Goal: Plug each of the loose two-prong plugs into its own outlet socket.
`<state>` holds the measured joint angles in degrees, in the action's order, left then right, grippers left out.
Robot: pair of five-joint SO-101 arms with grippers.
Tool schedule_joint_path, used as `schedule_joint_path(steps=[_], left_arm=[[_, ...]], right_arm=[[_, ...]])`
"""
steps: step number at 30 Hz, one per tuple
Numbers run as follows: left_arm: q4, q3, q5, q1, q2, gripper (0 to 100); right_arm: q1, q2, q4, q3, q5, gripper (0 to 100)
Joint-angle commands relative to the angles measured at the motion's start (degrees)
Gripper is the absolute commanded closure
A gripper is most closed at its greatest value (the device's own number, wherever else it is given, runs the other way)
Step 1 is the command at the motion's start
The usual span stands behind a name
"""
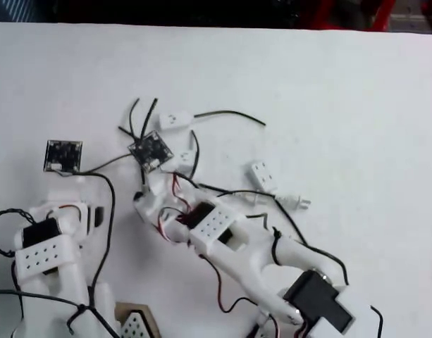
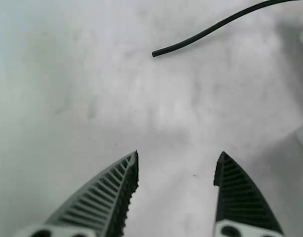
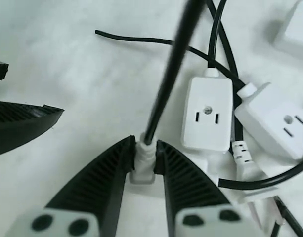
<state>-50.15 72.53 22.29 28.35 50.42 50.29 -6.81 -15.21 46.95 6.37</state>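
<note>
Right wrist view showed the right gripper (image 3: 145, 143) pinched narrow on a white plug (image 3: 142, 168). The plug sat between the fingertips with its long axis in line with the fingers, its black cord (image 3: 171, 69) leading away from them and its prongs hidden. Just beside it an outlet socket (image 3: 208, 114) lay face up on the bench (image 3: 67, 74). The left gripper (image 2: 178, 163) gaped wide above the bench.

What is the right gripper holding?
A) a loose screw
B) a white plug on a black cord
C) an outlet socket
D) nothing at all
B: in the right wrist view the right gripper is closed on a white plug, with its black cord running out from between the fingers.
</note>
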Motion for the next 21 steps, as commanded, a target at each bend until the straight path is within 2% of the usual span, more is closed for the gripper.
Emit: schedule_joint_path(steps=[1, 9, 15, 21], left_arm=[[1.05, -0.09, -0.70, 0.22, 1.45, 75], [1.05, -0.09, -0.70, 0.22, 1.45, 75], [1.05, -0.09, -0.70, 0.22, 1.45, 75], [1.05, -0.09, -0.70, 0.22, 1.45, 75]], right_arm=[[0.22, -0.04, 0.57, 0.97, -2.90, 98.1], [-0.57, -0.13, -1.45, 1.58, -3.87, 98.1], [-4.26, -0.13, -2.68, 2.37, -11.60, 98.1], [-5.58, -0.48, -4.09, 3.69, -14.42, 98.1]])
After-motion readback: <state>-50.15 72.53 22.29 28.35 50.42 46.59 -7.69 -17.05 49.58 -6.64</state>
